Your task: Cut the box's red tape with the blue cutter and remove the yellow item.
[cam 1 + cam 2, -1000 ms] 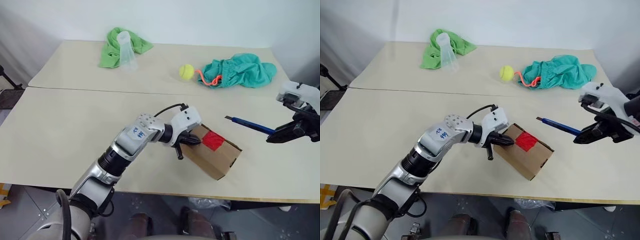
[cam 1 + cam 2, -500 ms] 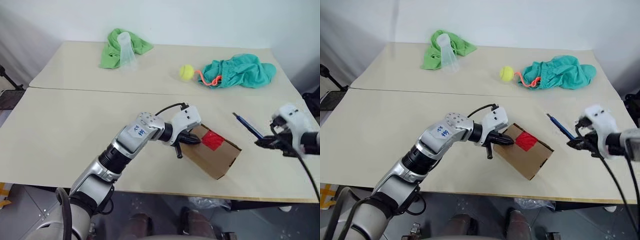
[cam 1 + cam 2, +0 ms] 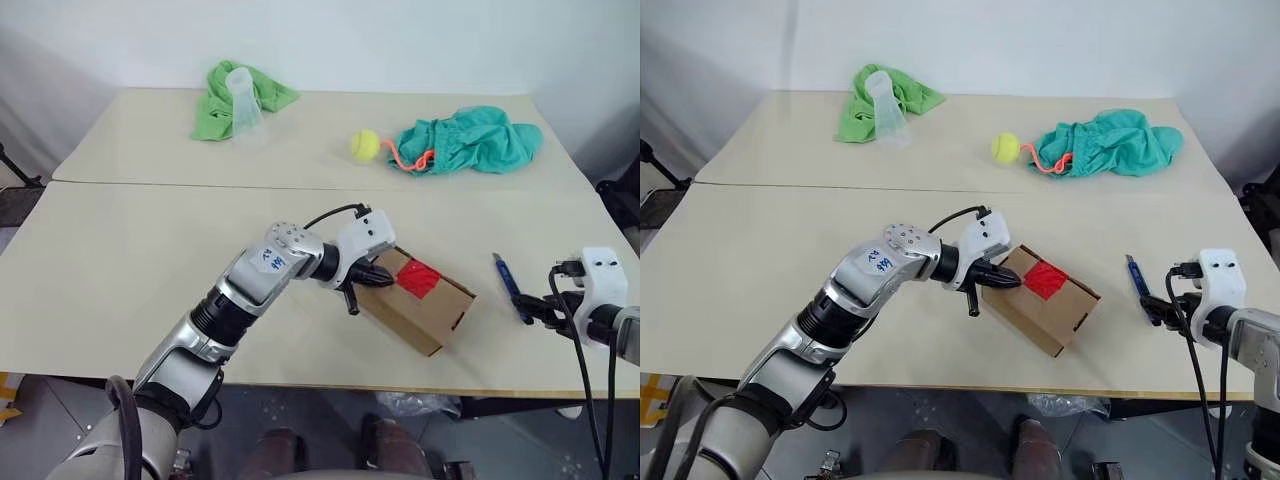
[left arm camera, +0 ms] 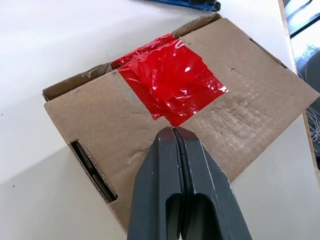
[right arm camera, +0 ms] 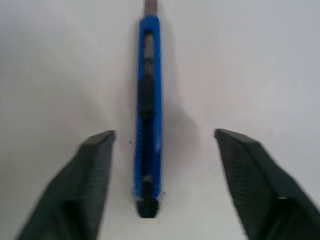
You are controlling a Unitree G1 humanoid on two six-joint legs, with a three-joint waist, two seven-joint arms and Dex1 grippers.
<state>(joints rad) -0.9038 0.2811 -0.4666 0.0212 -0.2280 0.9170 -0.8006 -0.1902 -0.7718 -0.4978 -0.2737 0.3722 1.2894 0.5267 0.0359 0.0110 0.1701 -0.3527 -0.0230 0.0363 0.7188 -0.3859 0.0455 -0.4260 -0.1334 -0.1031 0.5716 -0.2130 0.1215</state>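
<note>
The brown box (image 3: 430,312) lies near the table's front edge, with the wrinkled red tape (image 3: 418,278) across its top seam. My left gripper (image 4: 175,132) is shut, and its tips press on the box's top flap (image 4: 250,100) right beside the red tape (image 4: 170,82). The blue cutter (image 3: 510,288) lies flat on the table to the right of the box. My right gripper (image 5: 164,136) is open over its handle, and the cutter (image 5: 148,110) lies loose between its two spread fingers. The yellow item is hidden.
At the far side of the table sit a yellow-green tennis ball (image 3: 365,144), a teal cloth (image 3: 470,145) with an orange-pink cord (image 3: 405,160), and a green cloth (image 3: 225,100) with a clear plastic cup (image 3: 243,105). The table's front edge (image 3: 330,372) runs close by the box.
My right gripper came down with the blue cutter, set it on the table and opened, letting it go. The left gripper has stayed on the box.
</note>
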